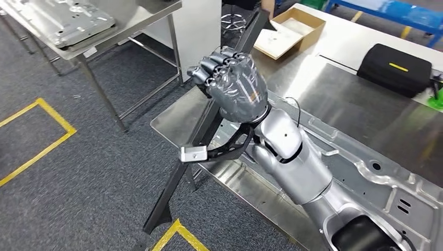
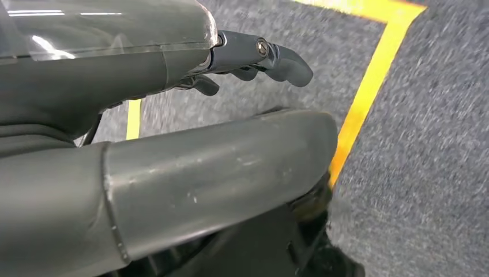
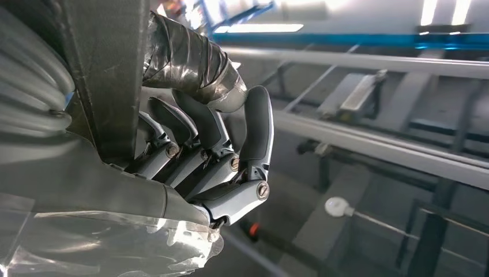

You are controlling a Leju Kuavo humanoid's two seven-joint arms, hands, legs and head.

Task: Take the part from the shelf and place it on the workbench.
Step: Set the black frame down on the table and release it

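one long, flat black part (image 1: 209, 125) stands tilted in the right hand (image 1: 235, 86), fingers (image 3: 254, 133) wrapped tight around it beside the workbench (image 1: 334, 94).

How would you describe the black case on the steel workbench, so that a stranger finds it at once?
Start at the steel workbench, on its far side beyond the right hand. The black case lies flat there, beside the open cardboard box. Its short yellow stripe sets it apart.

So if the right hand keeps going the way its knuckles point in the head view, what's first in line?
Likely the cardboard box at the workbench's far end. The right hand grips the long black part and faces up-table towards it. Depth is unclear; it may pass above the box.
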